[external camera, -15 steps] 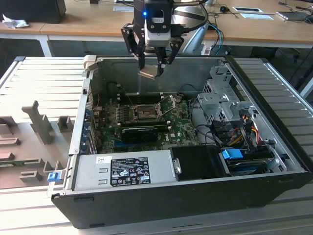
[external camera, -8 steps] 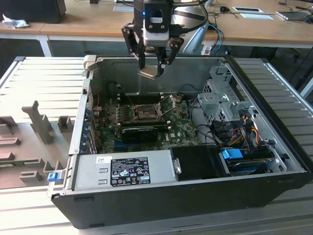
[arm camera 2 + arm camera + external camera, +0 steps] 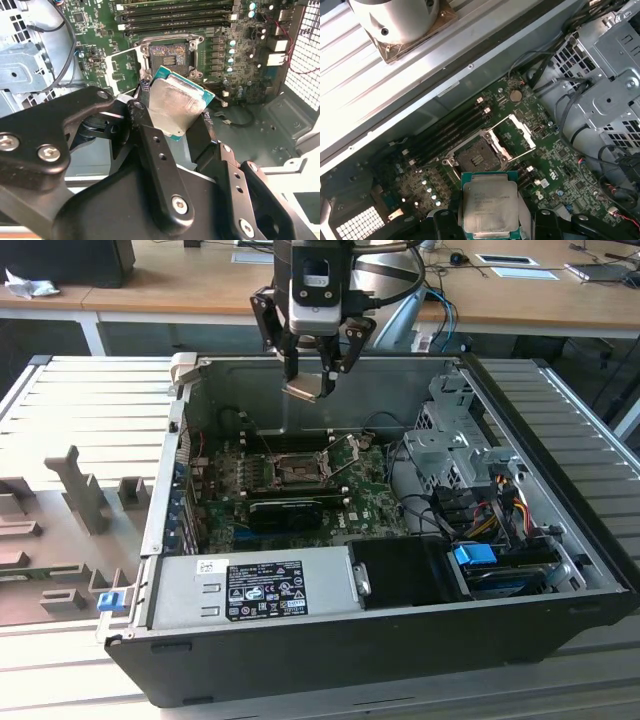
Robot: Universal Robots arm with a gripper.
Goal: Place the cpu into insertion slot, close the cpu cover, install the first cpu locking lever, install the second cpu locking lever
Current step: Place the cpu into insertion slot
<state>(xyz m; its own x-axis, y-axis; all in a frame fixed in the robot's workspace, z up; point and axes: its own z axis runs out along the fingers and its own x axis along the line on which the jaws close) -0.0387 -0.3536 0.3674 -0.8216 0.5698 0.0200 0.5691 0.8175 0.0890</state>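
Can't see much of the gripper (image 3: 315, 375) in the first wrist view, just black finger links cut off at the picture edge, with one edge of the cpu (image 3: 491, 207) tucked behind them. Clear enough on the grip though: two fingers (image 3: 150, 145) closed in on opposite edges of the one cpu, holding it tilted, silver lid showing, hanging well above the board and apart from it. Below it in the exterior view, the single insertion slot (image 3: 297, 472), dark centre uncovered, with the cpu cover (image 3: 524, 129) flipped up and open beside it. Hard to pick out the locking levers among the metal bits round the socket, so no count there. Faint print on the cpu lid in the first wrist view, not legible. Same story for the sticker on the power supply (image 3: 250, 585): black and white blocks, tiny text. Counting four long memory slots (image 3: 175, 12) next to the socket and one long black card (image 3: 285, 510) between socket and power supply, all inside one open computer case (image 3: 350, 660).
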